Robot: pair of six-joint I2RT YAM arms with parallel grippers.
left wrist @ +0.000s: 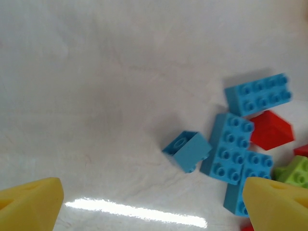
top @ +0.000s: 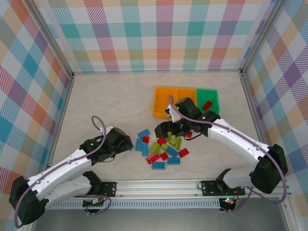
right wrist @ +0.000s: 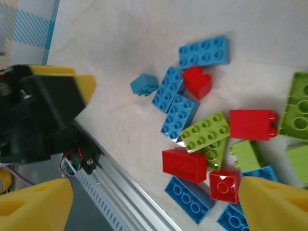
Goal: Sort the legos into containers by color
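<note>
Hovering low at the left edge of the legos [top: 162, 149], the left gripper [left wrist: 153, 190] shows its yellow pads spread wide, nothing between them. The likely target, a small blue brick [left wrist: 186, 150], lies tipped on the table at the pile's left fringe. Its corner looks to be touching a long blue brick [left wrist: 227, 148], so the smart play is to centre over the loose one, square the pads to its flat sides and drop straight down without nudging the neighbour. The right gripper [right wrist: 156, 190] is wide too and carries nothing, hanging over the far side of the same pile, close to its partner, and that crowding is the hazard. The containers sit at the back, just right of centre: two orange bins [top: 157, 103] and a green bin [top: 214, 94] with a red brick [top: 207, 106] in it. I judge the right arm blocks the left's path there.
</note>
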